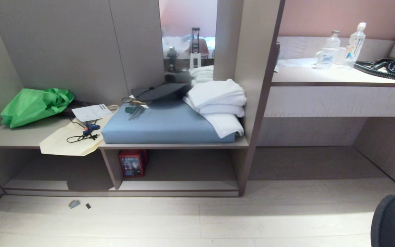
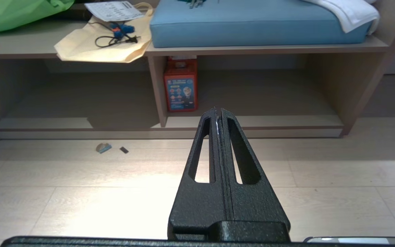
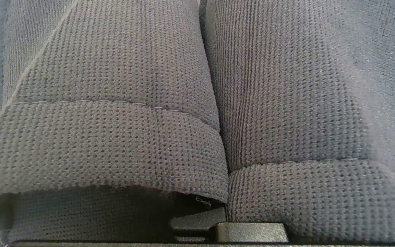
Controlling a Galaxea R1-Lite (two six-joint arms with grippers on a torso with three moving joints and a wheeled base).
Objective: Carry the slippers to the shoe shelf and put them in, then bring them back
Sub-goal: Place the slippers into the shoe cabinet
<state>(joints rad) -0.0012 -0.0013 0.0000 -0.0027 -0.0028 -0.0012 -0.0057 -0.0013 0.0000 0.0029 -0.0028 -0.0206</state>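
Note:
The slippers (image 3: 122,103) fill the right wrist view, two dark knit straps pressed side by side. They hide the fingers of my right gripper, of which only the black base (image 3: 249,235) shows beneath them. In the head view a rounded dark part of the slippers (image 1: 393,223) shows at the lower right corner, over the floor. The shoe shelf (image 1: 183,187) is the low open cubby ahead, with a pale base board and a vertical divider (image 1: 111,168). My left gripper (image 2: 218,111) is shut and empty, pointing mostly down at the floor before the shoe shelf (image 2: 269,121).
A red box (image 1: 132,163) stands in the cubby beside the divider. Above lie a blue cushion (image 1: 166,127), white towels (image 1: 218,99), a cream bag (image 1: 67,140) and a green bag (image 1: 33,104). Bottles (image 1: 355,44) and a black hose (image 1: 393,68) sit on the right counter. Small scraps (image 1: 74,204) lie on the floor.

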